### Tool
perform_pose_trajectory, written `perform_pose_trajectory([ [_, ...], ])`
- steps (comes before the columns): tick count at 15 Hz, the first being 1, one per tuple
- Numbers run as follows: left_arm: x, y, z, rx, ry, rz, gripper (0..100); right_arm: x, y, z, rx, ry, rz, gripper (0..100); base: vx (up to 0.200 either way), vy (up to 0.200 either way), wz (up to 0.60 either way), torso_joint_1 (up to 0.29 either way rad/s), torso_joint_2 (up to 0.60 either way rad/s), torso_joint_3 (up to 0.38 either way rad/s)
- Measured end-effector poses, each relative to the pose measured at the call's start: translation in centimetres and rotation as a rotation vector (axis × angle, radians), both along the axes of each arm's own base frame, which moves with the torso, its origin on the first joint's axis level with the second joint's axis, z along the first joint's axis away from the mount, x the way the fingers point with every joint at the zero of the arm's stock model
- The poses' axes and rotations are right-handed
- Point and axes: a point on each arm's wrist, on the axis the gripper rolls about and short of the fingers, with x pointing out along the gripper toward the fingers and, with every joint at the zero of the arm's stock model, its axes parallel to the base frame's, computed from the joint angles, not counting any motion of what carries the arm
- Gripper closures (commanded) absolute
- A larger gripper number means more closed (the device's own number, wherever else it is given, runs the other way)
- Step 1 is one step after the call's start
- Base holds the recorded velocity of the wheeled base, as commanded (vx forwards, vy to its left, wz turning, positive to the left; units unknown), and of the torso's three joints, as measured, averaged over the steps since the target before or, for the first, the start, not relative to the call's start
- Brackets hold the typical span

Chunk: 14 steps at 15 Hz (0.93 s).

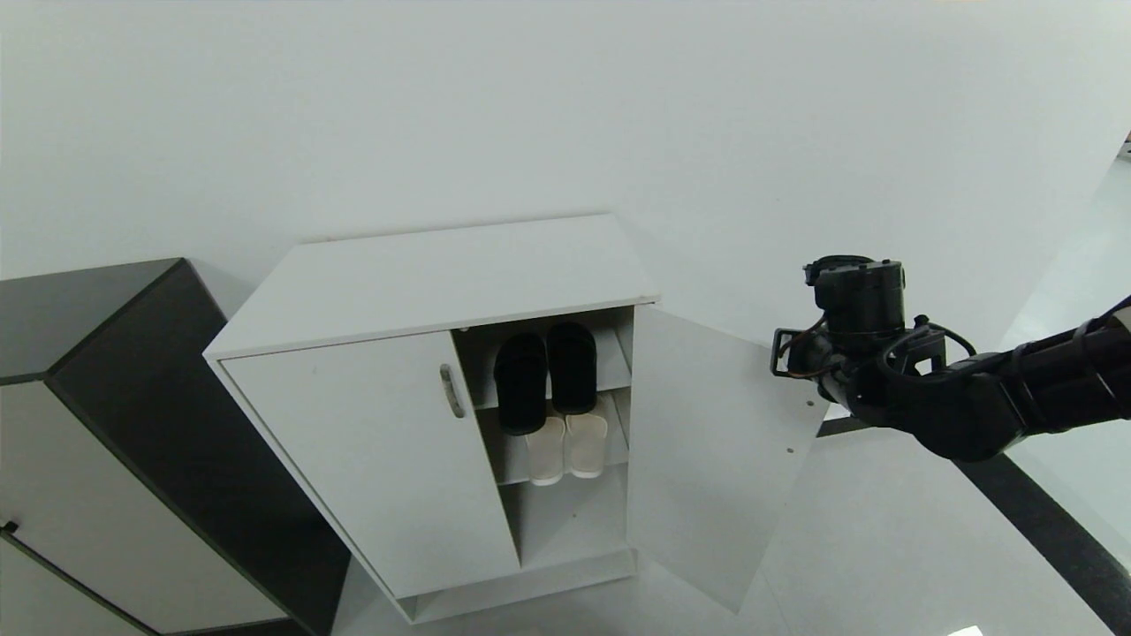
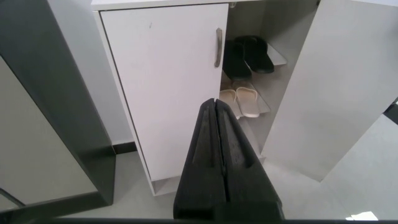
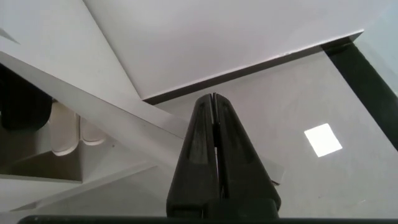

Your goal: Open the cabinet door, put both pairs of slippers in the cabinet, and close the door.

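The white cabinet (image 1: 433, 274) stands against the wall with its left door (image 1: 353, 442) closed and its right door (image 1: 707, 442) swung wide open. A pair of black slippers (image 1: 543, 375) lies on the upper shelf, and a pair of white slippers (image 1: 565, 446) on the shelf below. My right arm (image 1: 884, 371) hangs just beyond the open door's outer edge. Its gripper (image 3: 214, 99) is shut and empty, above the door's edge (image 3: 93, 102). My left gripper (image 2: 216, 106) is shut on nothing, held back from the cabinet, pointing toward the closed door.
A dark cabinet (image 1: 132, 397) with pale doors stands close to the white cabinet's left side. The floor to the right is bare, crossed by a black stripe (image 1: 1043, 521). The white wall runs behind everything.
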Motion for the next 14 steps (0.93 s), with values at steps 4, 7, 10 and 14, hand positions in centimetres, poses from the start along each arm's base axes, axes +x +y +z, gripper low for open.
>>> perform_pose_trajectory([
  [4,0.0,0.0,0.0,0.001,0.0,0.0,100,-0.5,0.1,-0.3,-0.021,0.043,0.009,100,0.0,0.0,0.0,0.0,0.0,0.0],
  [7,0.0,0.0,0.0,0.001,0.0,0.0,100,-2.3,1.4,0.3,-0.013,0.081,0.052,100,0.0,0.0,0.0,0.0,0.0,0.0],
  [10,0.0,0.0,0.0,0.0,0.0,0.0,100,-5.5,3.9,1.0,0.002,0.124,0.163,100,0.0,0.0,0.0,0.0,0.0,0.0],
  [14,0.0,0.0,0.0,0.0,0.0,0.0,100,-9.0,5.8,2.5,0.031,0.129,0.262,100,0.0,0.0,0.0,0.0,0.0,0.0],
])
